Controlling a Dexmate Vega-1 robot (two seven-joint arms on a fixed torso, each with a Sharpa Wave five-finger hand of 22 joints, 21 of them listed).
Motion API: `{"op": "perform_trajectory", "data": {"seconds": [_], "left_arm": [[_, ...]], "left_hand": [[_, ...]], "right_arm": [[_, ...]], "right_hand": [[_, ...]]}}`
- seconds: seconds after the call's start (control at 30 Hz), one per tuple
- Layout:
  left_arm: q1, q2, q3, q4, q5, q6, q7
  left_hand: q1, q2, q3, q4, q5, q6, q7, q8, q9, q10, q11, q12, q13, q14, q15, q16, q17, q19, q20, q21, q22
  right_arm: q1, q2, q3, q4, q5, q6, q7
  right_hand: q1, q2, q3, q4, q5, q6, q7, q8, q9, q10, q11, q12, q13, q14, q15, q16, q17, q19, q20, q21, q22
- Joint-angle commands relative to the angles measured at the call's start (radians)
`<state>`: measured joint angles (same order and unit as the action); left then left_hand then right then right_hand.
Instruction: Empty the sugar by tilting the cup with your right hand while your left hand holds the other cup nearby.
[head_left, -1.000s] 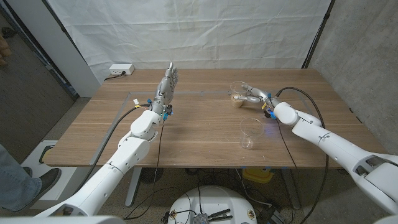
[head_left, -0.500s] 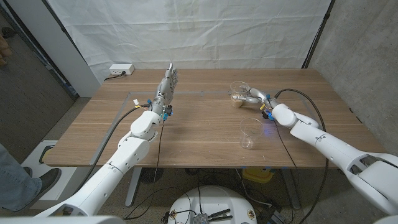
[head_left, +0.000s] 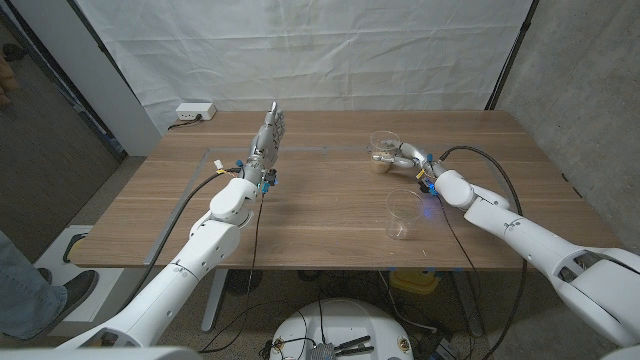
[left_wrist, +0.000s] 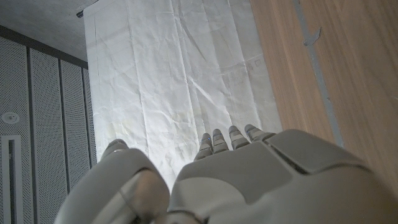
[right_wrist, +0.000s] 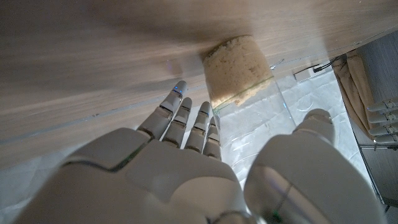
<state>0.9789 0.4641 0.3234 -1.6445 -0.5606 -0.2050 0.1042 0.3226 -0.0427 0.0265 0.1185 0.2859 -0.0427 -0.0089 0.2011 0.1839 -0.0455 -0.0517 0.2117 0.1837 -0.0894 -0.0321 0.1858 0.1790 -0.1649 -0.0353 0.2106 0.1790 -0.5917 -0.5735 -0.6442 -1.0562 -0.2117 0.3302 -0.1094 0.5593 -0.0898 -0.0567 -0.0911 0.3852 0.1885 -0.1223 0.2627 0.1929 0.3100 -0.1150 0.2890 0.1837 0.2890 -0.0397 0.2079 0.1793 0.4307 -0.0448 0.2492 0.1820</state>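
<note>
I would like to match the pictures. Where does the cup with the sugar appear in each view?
Head view: the cup with sugar stands on the far right part of the table, at the right hand.
Right wrist view: it is ahead of the right hand's fingers, sugar in its bottom.
Left wrist view: I do not find it there.
Shared landmark: the white curtain.

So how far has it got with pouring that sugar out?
Nothing is poured yet: the sugar cup stands upright, brown sugar in its bottom. In hand: the right hand is open around it, fingers one side, thumb the other. Left: gripping, tilting, and the left hand, raised far off, taking the empty cup.
</note>
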Motion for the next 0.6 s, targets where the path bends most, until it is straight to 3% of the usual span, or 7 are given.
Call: {"op": "perform_trajectory", "data": {"seconds": [0.03, 0.2, 0.43, 0.53, 0.6], "left_arm": [[0.000, -0.002, 0.001, -0.006, 0.000, -0.003, 0.001], [-0.001, -0.003, 0.001, -0.003, -0.002, -0.004, -0.001], [0.000, -0.004, 0.001, -0.002, -0.005, -0.005, -0.002], [0.002, -0.003, 0.000, -0.004, -0.003, -0.003, 0.001], [0.003, -0.002, -0.001, -0.005, -0.004, -0.002, 0.002]], "left_hand": [[0.001, 0.009, -0.007, 0.002, 0.004, 0.006, 0.001, 0.003, 0.004, 0.006, 0.001, -0.004, 0.005, 0.007, 0.001, 0.005, 0.003, -0.018, -0.028, -0.003, 0.003], [0.002, 0.011, -0.007, 0.001, 0.004, 0.006, 0.002, 0.003, 0.004, 0.008, -0.001, -0.004, 0.005, 0.007, 0.002, 0.004, 0.003, -0.018, -0.029, -0.003, 0.003], [0.003, 0.013, -0.009, 0.001, 0.003, 0.007, 0.001, 0.003, 0.004, 0.007, -0.001, -0.005, 0.005, 0.008, 0.002, 0.005, 0.003, -0.018, -0.028, -0.004, 0.003], [0.003, 0.014, -0.009, 0.001, 0.003, 0.008, 0.001, 0.003, 0.004, 0.009, 0.000, -0.004, 0.005, 0.008, 0.002, 0.005, 0.003, -0.017, -0.029, -0.004, 0.003], [0.004, 0.015, -0.009, 0.001, 0.003, 0.008, 0.002, 0.002, 0.004, 0.011, 0.002, -0.003, 0.005, 0.009, 0.002, 0.005, 0.003, -0.017, -0.028, -0.004, 0.003]], "right_arm": [[-0.014, 0.008, -0.001, 0.000, -0.012, 0.010, -0.039], [-0.023, 0.011, 0.004, -0.013, -0.007, 0.000, -0.048], [-0.045, 0.027, 0.029, -0.003, 0.045, 0.046, -0.068], [-0.057, 0.018, 0.034, -0.029, 0.052, 0.038, -0.061], [-0.065, 0.015, 0.037, -0.041, 0.052, 0.034, -0.067]], "right_hand": [[0.026, 0.008, 0.004, -0.010, 0.011, 0.034, -0.011, 0.007, 0.006, 0.034, -0.010, 0.009, 0.004, 0.028, -0.067, 0.009, 0.004, 0.039, -0.017, 0.010, 0.004], [0.040, 0.017, 0.004, -0.013, 0.012, 0.069, -0.026, 0.012, 0.006, 0.071, -0.020, 0.018, 0.004, 0.064, -0.078, 0.012, 0.005, 0.080, -0.013, 0.019, 0.005], [0.070, 0.042, 0.007, -0.016, 0.009, 0.168, -0.073, 0.031, 0.007, 0.178, -0.068, 0.045, 0.005, 0.155, -0.094, 0.020, 0.007, 0.139, -0.001, 0.025, 0.007], [0.097, 0.061, 0.017, -0.023, 0.008, 0.207, -0.084, 0.038, 0.007, 0.218, -0.079, 0.055, 0.006, 0.191, -0.104, 0.023, 0.008, 0.153, 0.030, 0.026, 0.009], [0.108, 0.066, 0.019, -0.026, 0.006, 0.224, -0.090, 0.041, 0.007, 0.230, -0.084, 0.057, 0.006, 0.208, -0.109, 0.023, 0.008, 0.157, 0.032, 0.025, 0.010]]}}
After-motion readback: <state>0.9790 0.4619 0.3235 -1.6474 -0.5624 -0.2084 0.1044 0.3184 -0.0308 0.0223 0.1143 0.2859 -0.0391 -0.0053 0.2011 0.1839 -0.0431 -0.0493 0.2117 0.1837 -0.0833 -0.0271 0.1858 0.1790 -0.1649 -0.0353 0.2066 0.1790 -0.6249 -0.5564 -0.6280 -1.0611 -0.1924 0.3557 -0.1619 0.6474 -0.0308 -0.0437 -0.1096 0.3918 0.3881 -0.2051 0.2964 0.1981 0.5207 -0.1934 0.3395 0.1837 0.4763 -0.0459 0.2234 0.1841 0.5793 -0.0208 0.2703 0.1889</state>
